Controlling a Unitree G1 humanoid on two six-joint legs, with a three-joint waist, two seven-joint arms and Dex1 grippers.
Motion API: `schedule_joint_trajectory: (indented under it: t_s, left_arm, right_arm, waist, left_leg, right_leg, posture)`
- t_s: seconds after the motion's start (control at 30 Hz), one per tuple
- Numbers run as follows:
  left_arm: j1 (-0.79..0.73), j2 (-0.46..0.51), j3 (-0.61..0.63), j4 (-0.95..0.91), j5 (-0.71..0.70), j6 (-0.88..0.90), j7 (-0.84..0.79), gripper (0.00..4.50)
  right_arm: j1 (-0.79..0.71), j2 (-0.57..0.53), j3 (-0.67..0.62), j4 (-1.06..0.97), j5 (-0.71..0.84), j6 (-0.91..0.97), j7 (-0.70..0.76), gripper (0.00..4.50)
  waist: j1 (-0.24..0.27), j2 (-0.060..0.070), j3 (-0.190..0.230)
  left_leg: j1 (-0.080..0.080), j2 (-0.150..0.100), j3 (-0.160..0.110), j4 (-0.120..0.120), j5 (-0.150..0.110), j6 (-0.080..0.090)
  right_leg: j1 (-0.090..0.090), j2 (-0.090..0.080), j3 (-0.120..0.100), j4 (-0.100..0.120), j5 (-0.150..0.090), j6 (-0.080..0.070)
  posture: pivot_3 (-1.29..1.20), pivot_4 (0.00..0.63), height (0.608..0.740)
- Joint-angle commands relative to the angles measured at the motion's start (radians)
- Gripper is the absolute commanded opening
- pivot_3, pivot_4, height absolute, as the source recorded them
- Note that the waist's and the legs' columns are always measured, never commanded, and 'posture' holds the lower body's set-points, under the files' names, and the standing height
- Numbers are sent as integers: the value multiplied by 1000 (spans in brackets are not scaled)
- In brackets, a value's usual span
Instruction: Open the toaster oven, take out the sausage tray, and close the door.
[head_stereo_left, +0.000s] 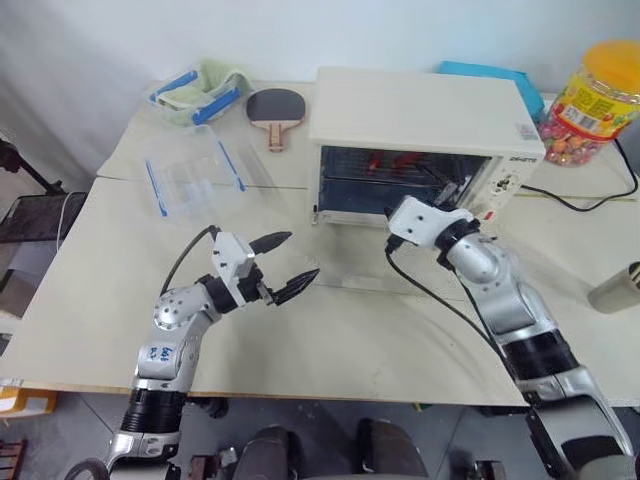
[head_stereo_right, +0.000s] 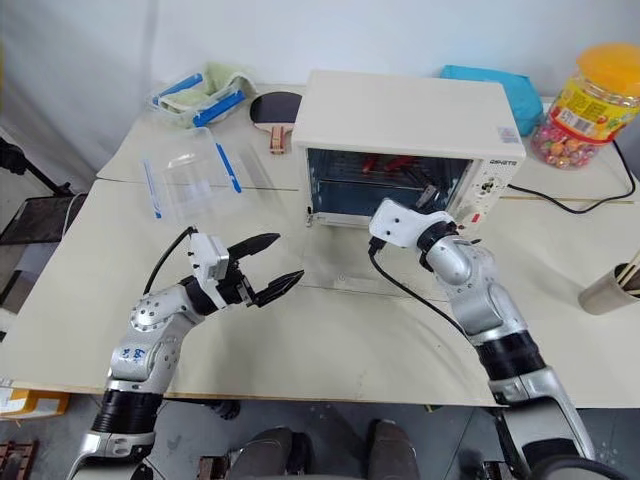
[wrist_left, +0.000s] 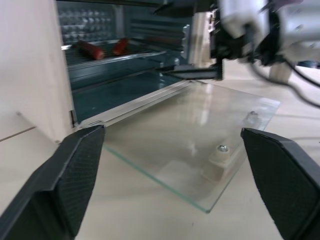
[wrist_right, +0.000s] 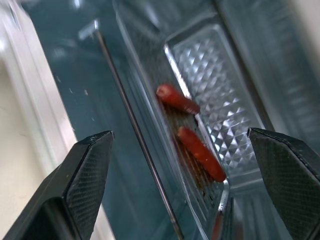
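The cream-white toaster oven (head_stereo_left: 420, 110) stands at the back of the table. Its glass door (wrist_left: 200, 140) lies folded down flat in front of it, with the handle under the far edge. Inside, the silvery sausage tray (wrist_right: 175, 125) sits on a rack with two red sausages (wrist_right: 177, 99) on it. My right gripper (head_stereo_left: 450, 190) is at the oven mouth, open, with nothing between its fingers and the tray straight ahead. My left gripper (head_stereo_left: 300, 256) hovers open over the table, left of the lowered door and apart from it.
A clear plastic box with blue clips (head_stereo_left: 190, 170), a second box with a green cloth (head_stereo_left: 200, 90) and a table tennis paddle (head_stereo_left: 272, 108) lie left of the oven. A candy jar (head_stereo_left: 590, 100), a black cable (head_stereo_left: 590, 200) and a cup (head_stereo_left: 615, 288) are to the right.
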Motion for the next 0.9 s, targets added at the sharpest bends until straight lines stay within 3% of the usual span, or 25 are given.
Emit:
schedule_joint_trajectory:
  t_s: [0.03, 0.17, 0.27, 0.67, 0.9]
  left_arm:
    - [13, 3, 0, -70, -17, 7, 19, 4475]
    - [18, 0, -5, -89, -17, 14, 33, 4475]
    - [13, -1, -6, -90, -16, 15, 40, 4498]
    - [-144, -2, 6, 42, -32, -6, -1, 4498]
    - [-380, -55, -18, 306, -13, -100, -67, 4498]
  right_arm:
    - [-79, 13, 28, 107, -71, -18, -79, 4500]
    - [-153, 33, 62, 252, -124, -9, -144, 4500]
    - [-195, 51, 68, 335, -138, -25, -200, 3901]
    - [-256, 62, 79, 435, -144, -26, -278, 8]
    - [-260, 51, 71, 404, -158, -41, -297, 8]
  waist:
    - [-1, 0, 0]
    - [-7, 0, 0]
    - [-16, 0, 0]
    - [-19, 0, 0]
    - [-18, 0, 0]
  left_leg:
    - [0, 0, -1, 0, 0, 0]
    - [-1, 0, -1, 0, 0, 0]
    - [-1, 0, -1, -1, 0, 0]
    - [-1, 1, -1, -3, 1, -1]
    - [-1, 0, -1, -3, 1, -2]
  right_leg:
    - [0, 0, 0, 0, 0, 0]
    - [0, 0, -1, 0, 0, 0]
    - [0, 0, -1, 0, 0, 0]
    - [0, 1, -1, -2, 0, 0]
    - [0, 1, -2, -2, 0, 0]
  posture:
    - [0, 150, 740]
    - [0, 150, 740]
    - [0, 150, 740]
    - [0, 150, 740]
    - [0, 150, 740]
